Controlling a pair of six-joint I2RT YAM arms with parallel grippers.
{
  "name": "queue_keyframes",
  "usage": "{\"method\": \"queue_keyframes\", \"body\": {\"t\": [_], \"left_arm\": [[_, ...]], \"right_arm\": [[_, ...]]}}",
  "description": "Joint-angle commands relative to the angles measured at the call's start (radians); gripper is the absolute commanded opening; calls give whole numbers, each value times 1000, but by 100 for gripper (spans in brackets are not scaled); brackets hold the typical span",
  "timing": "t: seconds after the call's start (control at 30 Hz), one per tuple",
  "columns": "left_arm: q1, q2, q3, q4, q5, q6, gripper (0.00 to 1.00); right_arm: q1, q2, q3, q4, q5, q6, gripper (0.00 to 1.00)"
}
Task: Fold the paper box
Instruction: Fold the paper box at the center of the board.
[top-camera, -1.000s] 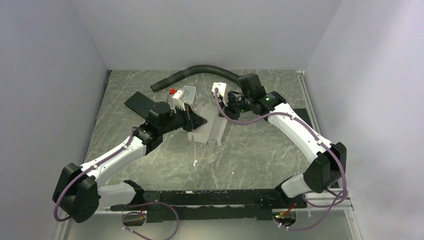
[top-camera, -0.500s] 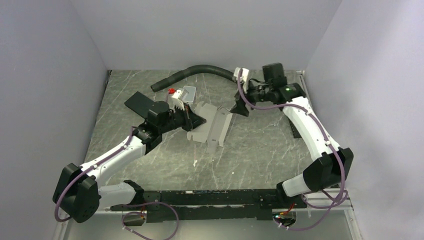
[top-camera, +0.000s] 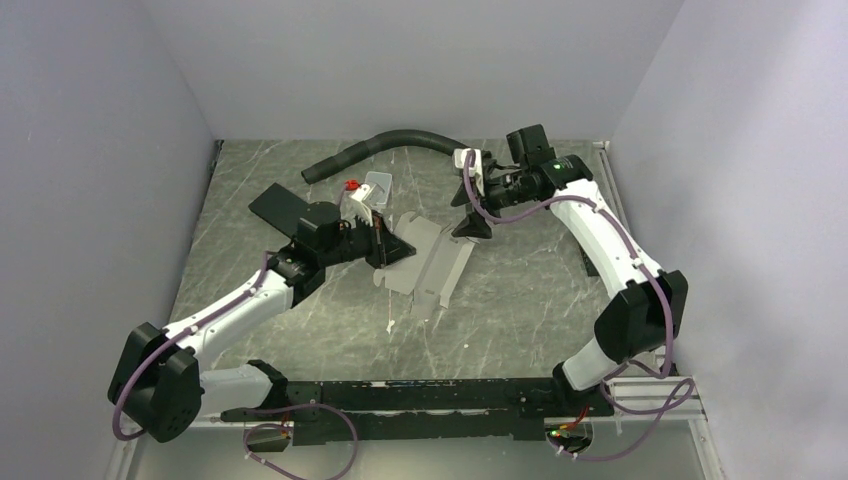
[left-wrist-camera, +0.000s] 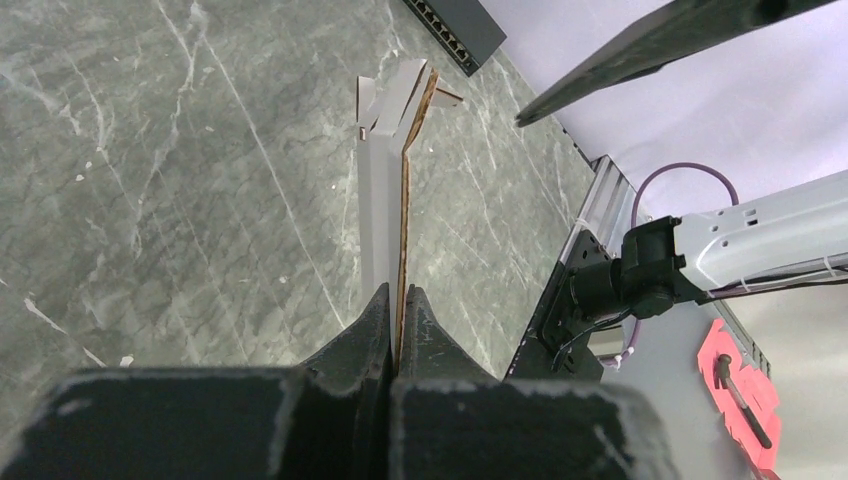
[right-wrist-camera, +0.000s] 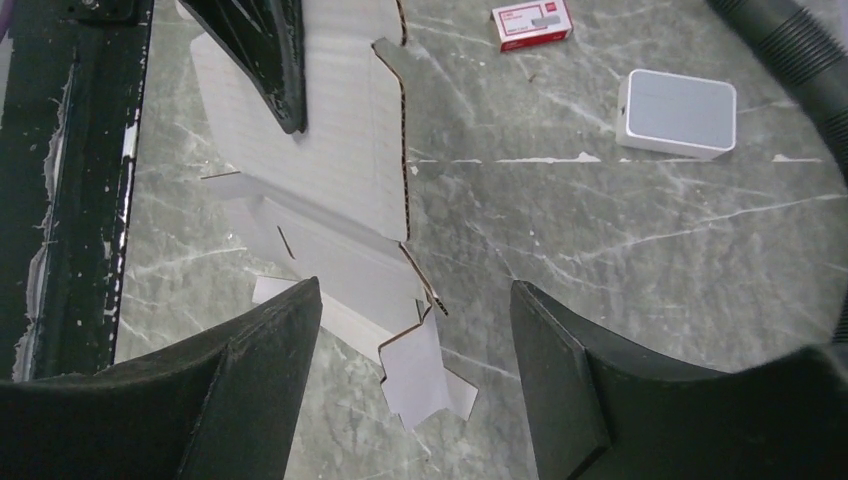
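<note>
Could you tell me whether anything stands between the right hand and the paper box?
Nothing visible does: the open right hand hangs over the tabbed end of the paper box; the left hand pinches it.

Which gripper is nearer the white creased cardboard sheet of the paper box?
Left. The left gripper is shut on the white creased cardboard sheet, pinching its edge. The right gripper hangs open above the sheet's far right end, apparently clear of it.
</note>
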Motion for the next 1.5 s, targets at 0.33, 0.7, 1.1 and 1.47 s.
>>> {"method": "queue_keyframes", "body": {"t": [0.33, 0.7, 1.1, 1.47], "left_arm": [[2, -26, 18, 41, 20, 1, 0], [2, -36, 20, 25, 9, 6, 0], [2, -30, 24, 26, 17, 7, 0], [0, -2, 76, -49, -60, 28, 0]], "right_arm": [[67, 0, -25, 49, 105, 13, 52], [80, -8, -31, 31, 160, -14, 27], [90, -3, -35, 44, 199, -22, 24], [203, 9, 15, 63, 357, 110, 0]]}}
